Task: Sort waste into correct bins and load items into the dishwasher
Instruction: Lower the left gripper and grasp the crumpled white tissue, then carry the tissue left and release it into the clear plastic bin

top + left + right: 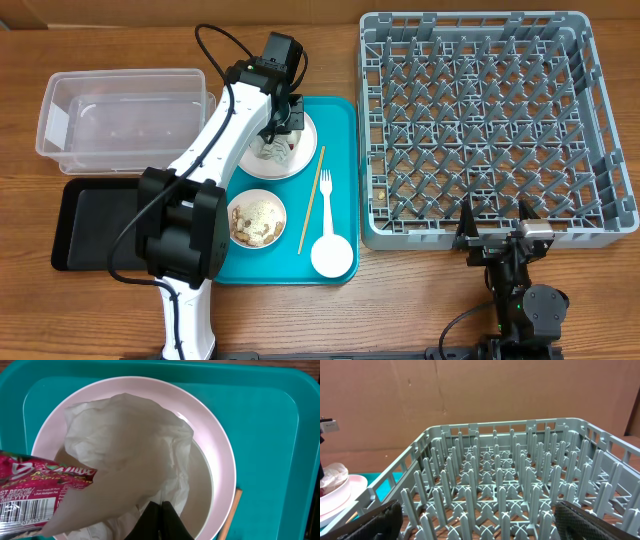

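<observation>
- Wooden surface (300, 320): one, carrying everything listed.
- Grey dish rack (490, 125): one, square, at the overhead view's right, with no items in it.
- Teal serving tray (340, 120): one, just beside the rack, long axis running near to far.
- Clear tub (125, 115) and black tray (95, 225): one each, side by side at the overhead view's left, long axes running across.
- Plate (305, 150): one, on the teal tray's far half.
- Bowl (258, 218): one, on the near half, holding rice and nuts.
- Cup (332, 255): one, at the near corner, mouth upward.
- Chopstick (312, 200): one, lying near to far, leaning slightly toward the rack.
- Fork (326, 190): one, tines pointing away, handle end meeting the cup.
- Crumpled napkin (125, 445): one, on the plate.
- Red wrapper (35, 490): one, over the plate's rim, against the napkin.
- Left fingers (161, 522): pressed together, pinching the napkin's edge.
- Right fingers (497, 232): spread wide, holding nothing, at the rack's near wall.
</observation>
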Robot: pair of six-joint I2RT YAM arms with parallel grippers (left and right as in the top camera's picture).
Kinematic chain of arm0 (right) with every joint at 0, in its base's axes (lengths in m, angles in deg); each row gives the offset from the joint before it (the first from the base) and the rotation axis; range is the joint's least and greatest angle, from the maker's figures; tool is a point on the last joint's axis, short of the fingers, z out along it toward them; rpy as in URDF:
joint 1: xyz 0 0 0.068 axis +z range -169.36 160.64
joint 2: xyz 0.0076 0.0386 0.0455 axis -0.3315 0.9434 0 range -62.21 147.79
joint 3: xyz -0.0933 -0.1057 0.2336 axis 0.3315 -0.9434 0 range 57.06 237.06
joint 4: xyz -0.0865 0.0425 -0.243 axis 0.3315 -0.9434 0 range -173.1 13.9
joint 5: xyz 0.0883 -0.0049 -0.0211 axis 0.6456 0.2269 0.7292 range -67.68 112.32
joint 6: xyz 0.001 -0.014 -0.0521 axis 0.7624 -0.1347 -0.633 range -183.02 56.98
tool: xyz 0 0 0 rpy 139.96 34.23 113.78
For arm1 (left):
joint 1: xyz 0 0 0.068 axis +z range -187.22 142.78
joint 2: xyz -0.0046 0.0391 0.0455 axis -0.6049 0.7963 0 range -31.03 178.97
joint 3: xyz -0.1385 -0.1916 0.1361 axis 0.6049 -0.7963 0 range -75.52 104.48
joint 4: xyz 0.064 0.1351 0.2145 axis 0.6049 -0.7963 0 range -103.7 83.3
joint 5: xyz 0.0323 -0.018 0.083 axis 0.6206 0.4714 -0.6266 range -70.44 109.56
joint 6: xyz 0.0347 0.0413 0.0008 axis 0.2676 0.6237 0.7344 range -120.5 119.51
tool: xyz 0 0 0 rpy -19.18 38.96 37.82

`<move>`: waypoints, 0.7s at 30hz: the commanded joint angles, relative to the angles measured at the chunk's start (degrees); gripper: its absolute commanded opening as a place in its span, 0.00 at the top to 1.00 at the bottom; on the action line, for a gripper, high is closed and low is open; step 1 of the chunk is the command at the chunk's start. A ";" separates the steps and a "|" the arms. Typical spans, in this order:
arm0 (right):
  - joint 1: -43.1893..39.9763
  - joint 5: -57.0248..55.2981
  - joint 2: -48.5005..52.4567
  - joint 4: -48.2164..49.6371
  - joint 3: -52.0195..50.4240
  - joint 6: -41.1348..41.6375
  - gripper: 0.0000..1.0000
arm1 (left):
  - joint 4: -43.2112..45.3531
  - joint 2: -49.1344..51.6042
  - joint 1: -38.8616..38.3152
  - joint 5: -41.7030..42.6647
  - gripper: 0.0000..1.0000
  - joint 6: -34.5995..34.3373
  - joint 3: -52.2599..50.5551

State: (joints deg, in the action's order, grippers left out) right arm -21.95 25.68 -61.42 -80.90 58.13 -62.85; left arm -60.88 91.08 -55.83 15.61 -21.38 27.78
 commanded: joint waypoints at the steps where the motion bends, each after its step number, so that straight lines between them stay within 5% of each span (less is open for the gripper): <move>1: -0.28 -0.70 -0.61 0.15 -0.61 -0.22 0.00 | 0.26 0.04 0.22 -0.96 0.96 0.13 -0.17; 21: -0.28 -0.70 -0.61 0.15 -0.61 -0.22 0.00 | -14.01 -11.80 1.38 -3.10 0.96 1.81 14.01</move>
State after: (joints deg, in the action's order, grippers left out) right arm -21.95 25.70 -61.42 -80.90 58.13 -62.85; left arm -73.62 83.45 -55.64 15.29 -20.90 40.37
